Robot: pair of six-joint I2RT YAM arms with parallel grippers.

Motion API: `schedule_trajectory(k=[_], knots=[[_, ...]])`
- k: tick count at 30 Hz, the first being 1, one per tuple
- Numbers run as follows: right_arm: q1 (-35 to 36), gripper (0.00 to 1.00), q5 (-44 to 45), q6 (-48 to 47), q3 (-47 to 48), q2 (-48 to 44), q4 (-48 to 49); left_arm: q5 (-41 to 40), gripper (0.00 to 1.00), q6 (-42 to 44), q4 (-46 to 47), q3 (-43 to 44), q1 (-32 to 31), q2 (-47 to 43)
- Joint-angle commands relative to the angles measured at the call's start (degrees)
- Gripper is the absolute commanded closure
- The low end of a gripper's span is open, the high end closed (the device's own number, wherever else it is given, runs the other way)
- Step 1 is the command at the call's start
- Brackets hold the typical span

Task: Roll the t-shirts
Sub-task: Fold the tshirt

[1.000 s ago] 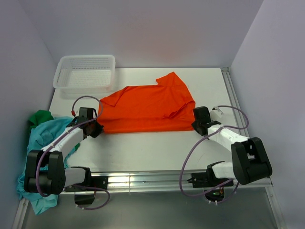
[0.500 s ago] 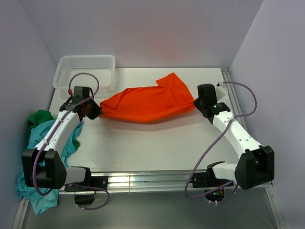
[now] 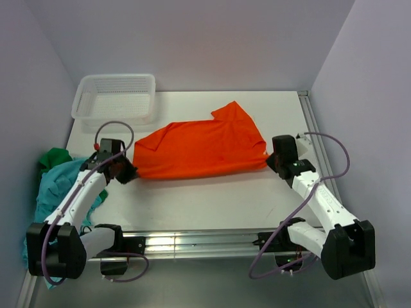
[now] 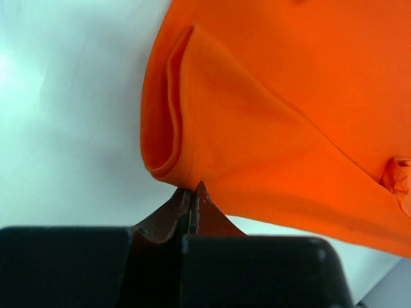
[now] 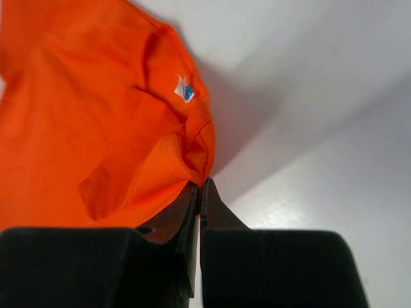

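Note:
An orange-red t-shirt (image 3: 199,147) is stretched across the middle of the white table between both arms. My left gripper (image 3: 130,171) is shut on its near left corner, where the cloth (image 4: 257,115) folds over just beyond the fingertips. My right gripper (image 3: 270,160) is shut on the near right corner, pinching the bunched hem (image 5: 196,157) by a small white label (image 5: 184,90). A teal-blue t-shirt (image 3: 54,192) and a dark green t-shirt (image 3: 54,156) lie heaped at the table's left edge.
A white mesh basket (image 3: 115,96) stands at the back left corner. Grey walls close in on the left, back and right. A metal rail (image 3: 192,240) runs along the near edge between the arm bases.
Both grippers lifted the shirt's near edge toward the back, then came back toward the near side. The orange-red shirt now lies flatter and more spread than half a second ago.

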Motion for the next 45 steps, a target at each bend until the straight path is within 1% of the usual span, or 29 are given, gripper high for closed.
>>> schedule_trajectory(k=[1,4,7,9,13,15,18,20,24,25,26,27,28,29,30,31,32,33,35,36,38,39,40,42,43,44,45], knots=[[-0.65,1.00,-0.09,1.88,-3.50,-4.10,0.05,3.31,1.00,-0.97,2.96,-5.38,0.05,-2.33],[-0.74,1.00,0.61,1.97,-5.87,-7.78,-0.83,4.19,1.00,-2.02,3.05,-6.28,-0.65,-5.14],[-0.74,1.00,1.75,2.40,-6.32,-10.25,-1.97,2.18,1.00,-2.64,1.21,-5.67,-0.66,-6.73],[-0.74,1.00,2.20,2.85,-6.84,-10.79,-2.41,2.35,1.00,-2.91,1.11,-5.66,-0.66,-6.55],[-1.01,1.00,1.59,4.16,-8.16,-10.53,-2.06,5.51,1.00,-2.91,3.22,-7.85,-0.66,-6.11],[-1.53,1.00,1.41,5.30,-9.13,-10.44,-2.32,5.17,1.00,-3.08,3.22,-8.47,-0.75,-6.64],[-2.50,1.00,2.20,7.50,-11.06,-12.10,-2.76,4.11,1.00,-4.05,2.87,-8.56,-2.59,-8.30],[-2.76,1.00,2.90,8.64,-12.64,-14.91,-2.59,2.53,0.99,-5.01,1.47,-8.48,-4.52,-9.09],[-2.85,0.76,3.16,8.74,-13.88,-19.05,-2.85,1.82,0.90,-6.25,-1.24,-8.04,-8.03,-9.63],[-2.85,0.75,3.34,8.65,-13.70,-19.83,-3.20,1.47,0.83,-7.21,-1.96,-7.69,-9.35,-9.80],[-2.85,0.75,3.52,8.65,-13.53,-20.02,-4.34,0.25,0.79,-7.65,-3.09,-7.51,-10.32,-10.50],[-2.85,0.71,3.78,8.56,-13.44,-20.28,-4.87,-0.37,0.74,-8.52,-5.02,-7.08,-11.72,-10.94],[-2.85,0.69,3.78,8.21,-13.26,-20.89,-5.22,-0.81,0.65,-8.88,-6.17,-6.81,-12.34,-11.29],[-2.85,0.66,3.78,8.21,-13.26,-21.07,-6.01,-1.42,0.62,-9.23,-7.31,-6.55,-12.96,-12.17],[-2.85,0.61,3.61,8.21,-13.18,-21.51,-6.28,-1.43,0.61,-9.67,-9.67,-6.11,-13.83,-12.61],[-2.76,0.58,3.52,7.95,-13.17,-22.38,-6.45,-1.34,0.56,-9.85,-10.91,-5.84,-14.19,-13.57],[-2.85,0.55,3.60,8.03,-13.17,-22.83,-7.07,-3.60,0.55,-9.94,-12.15,-5.49,-14.45,-14.10],[-2.85,0.51,3.52,7.86,-13.17,-23.79,-7.16,-4.24,0.53,-9.85,-14.33,-4.97,-14.72,-14.81],[-2.85,0.50,3.08,7.24,-13.09,-24.67,-6.81,-5.73,0.48,-9.59,-16.80,-4.09,-14.72,-16.39],[-2.85,0.50,2.82,6.89,-13.00,-25.02,-6.63,-7.83,0.48,-9.33,-18.12,-2.69,-14.63,-16.74],[-2.85,0.51,1.41,5.58,-12.65,-25.03,-5.15,-9.42,0.47,-8.89,-22.08,-0.67,-14.63,-16.92],[-2.85,0.52,0.71,3.57,-12.39,-24.51,-4.09,-10.47,0.47,-8.36,-22.87,1.69,-14.72,-16.84],[-2.85,0.53,-0.69,2.51,-12.21,-23.80,-3.21,-10.66,0.46,-7.66,-22.88,2.59,-14.72,-16.83],[-2.85,0.55,-4.12,0.14,-11.77,-21.27,-0.31,-9.09,0.45,-4.86,-19.47,3.65,-14.63,-15.70],[-2.76,0.56,-5.26,-0.83,-11.42,-20.12,0.57,-8.82,0.45,-4.15,-18.23,4.09,-14.63,-13.17],[-2.68,0.57,-7.62,-1.71,-11.16,-19.06,2.49,-8.73,0.46,-3.70,-16.05,4.35,-14.72,-11.49],[-2.76,0.58,-8.17,-2.94,-10.89,-17.14,3.20,-8.64,0.49,-2.57,-14.63,4.88,-14.63,-9.73]])
